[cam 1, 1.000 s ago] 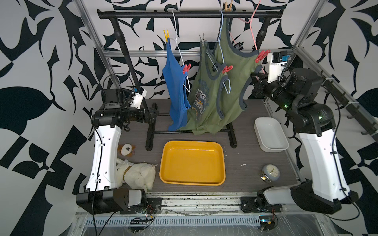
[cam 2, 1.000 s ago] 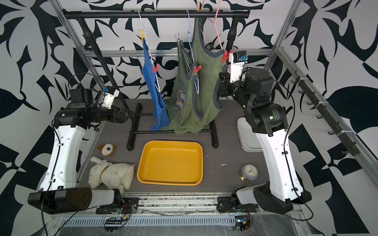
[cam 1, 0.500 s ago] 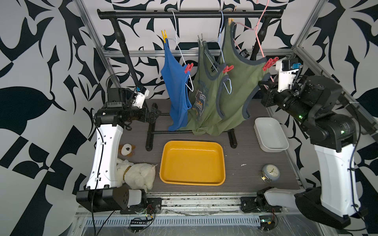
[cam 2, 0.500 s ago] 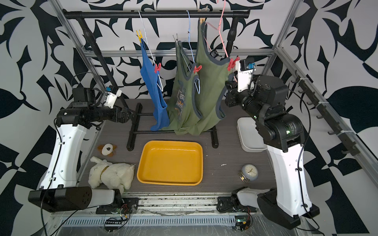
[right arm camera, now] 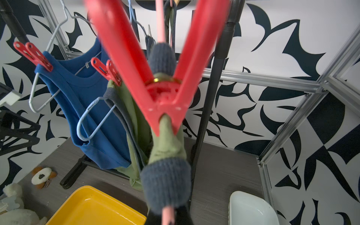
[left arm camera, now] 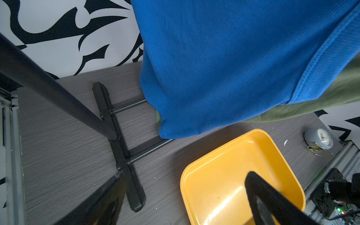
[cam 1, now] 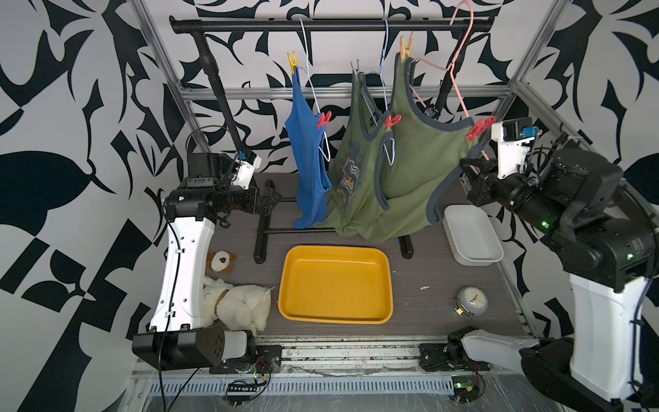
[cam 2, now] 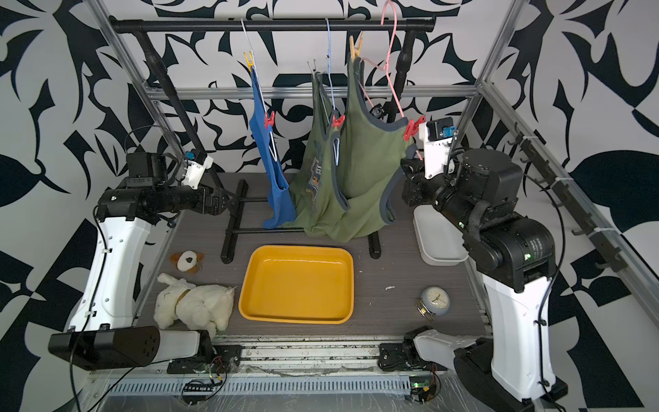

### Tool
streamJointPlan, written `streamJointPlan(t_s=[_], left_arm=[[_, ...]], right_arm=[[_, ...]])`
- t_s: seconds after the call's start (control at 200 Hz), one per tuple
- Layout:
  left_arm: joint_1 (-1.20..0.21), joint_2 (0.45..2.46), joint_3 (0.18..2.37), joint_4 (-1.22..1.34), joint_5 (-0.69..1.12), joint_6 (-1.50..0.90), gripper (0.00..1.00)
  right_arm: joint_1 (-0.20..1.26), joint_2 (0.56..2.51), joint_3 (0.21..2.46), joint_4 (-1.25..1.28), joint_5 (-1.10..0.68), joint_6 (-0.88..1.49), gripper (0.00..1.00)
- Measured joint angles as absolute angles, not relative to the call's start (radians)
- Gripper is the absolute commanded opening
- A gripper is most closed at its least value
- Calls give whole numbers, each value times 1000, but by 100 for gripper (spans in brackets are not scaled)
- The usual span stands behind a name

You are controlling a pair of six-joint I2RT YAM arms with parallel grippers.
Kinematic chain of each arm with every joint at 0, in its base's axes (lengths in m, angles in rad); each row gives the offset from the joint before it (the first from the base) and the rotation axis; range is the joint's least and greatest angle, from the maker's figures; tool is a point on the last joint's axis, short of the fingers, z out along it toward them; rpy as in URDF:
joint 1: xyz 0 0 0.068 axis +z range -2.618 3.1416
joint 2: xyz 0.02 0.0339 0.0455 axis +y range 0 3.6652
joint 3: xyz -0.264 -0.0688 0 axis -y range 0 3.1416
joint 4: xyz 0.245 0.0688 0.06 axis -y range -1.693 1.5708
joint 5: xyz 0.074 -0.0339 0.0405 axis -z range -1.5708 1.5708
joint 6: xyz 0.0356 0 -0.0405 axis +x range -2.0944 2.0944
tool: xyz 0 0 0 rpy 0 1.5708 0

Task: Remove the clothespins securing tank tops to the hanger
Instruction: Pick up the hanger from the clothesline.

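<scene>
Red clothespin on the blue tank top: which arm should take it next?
Likely left: the left gripper is open near the blue tank top; the right gripper grips the pink hanger.

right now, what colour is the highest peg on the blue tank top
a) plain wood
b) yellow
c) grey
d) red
b: in a top view the yellow peg clips the upper strap of the blue tank top, up near the rail, and the red peg on that top sits lower down.
</scene>
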State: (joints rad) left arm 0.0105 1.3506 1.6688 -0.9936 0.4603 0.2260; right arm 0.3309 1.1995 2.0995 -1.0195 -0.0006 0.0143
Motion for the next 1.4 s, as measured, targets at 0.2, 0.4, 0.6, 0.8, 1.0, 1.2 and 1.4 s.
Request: streamJointPlan(t_s=[0.2,0.4,0.6,0.8,1.0,1.2,1.4], left_arm=[[6,1349,1669,-1001,459,226,99],[-1,1349,1669,-1006,459,225,99],[-3,1349,1669,-1015,456,226,99],[-9,1349,1669,-1015,453,226,99],[-14,1349,1670,-1015,452,226,100],[-15,1346,1671,-1016,453,226,99],[-17,1342,1682,-1022,452,228,99]], right_arm=[[331,1188,2150,-1095,-8,6,0],[331,1157,2202,-1138,-19,-5,0],[331,1123,2219,-1177,-33,-4,0],[331,1093,2225,-1218,-39,-4,0],[331,1092,2274,-1220,-47,-4,0],[331,1087,2307,-1195,-70,-3,0],[331,1089,2323,-1118,-94,5,0]])
